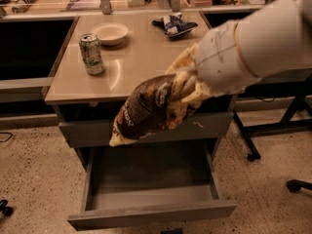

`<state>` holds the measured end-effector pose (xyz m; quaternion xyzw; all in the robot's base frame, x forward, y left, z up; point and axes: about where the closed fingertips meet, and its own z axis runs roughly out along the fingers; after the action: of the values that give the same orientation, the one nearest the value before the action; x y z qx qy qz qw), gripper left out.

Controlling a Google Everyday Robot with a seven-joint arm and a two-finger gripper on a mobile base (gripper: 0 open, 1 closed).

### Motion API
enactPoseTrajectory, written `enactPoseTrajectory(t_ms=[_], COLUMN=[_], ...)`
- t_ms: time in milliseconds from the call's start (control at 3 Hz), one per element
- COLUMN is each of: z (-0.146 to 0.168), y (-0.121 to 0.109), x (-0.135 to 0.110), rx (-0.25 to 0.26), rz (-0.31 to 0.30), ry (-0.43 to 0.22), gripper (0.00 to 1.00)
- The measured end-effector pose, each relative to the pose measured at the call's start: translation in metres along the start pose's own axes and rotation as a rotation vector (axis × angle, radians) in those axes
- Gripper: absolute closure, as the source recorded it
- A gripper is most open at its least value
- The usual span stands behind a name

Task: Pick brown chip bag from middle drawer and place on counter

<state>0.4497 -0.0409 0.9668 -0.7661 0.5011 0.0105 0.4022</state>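
My gripper (187, 89) is shut on the brown chip bag (144, 108), a glossy dark brown bag with cream ends. It hangs tilted in the air, level with the counter's (136, 62) front edge and above the open middle drawer (151, 213). The drawer tray below shows nothing inside. My white arm (258, 38) comes in from the upper right and covers the counter's right side.
On the counter stand a soda can (91, 54), a white bowl (110, 33) and a blue-and-white snack bag (174, 25). A shut grey drawer front with pale scratches (92, 130) sits above the open drawer. Chair legs (297, 184) stand at the right on the speckled floor.
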Motion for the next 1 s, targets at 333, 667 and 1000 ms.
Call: enactPoseTrajectory(t_ms=[333,667,1000], z=[-0.0177,-0.0178,-0.019], y=[-0.0156,-0.0157,-0.0241], x=[-0.0178,-0.0178,-0.0096], rx=[0.035,0.035,0.051], rz=[-0.035,-0.035,-0.074], ry=[0.015,0.015,0.072], gripper=[1.0,1.0,1.0])
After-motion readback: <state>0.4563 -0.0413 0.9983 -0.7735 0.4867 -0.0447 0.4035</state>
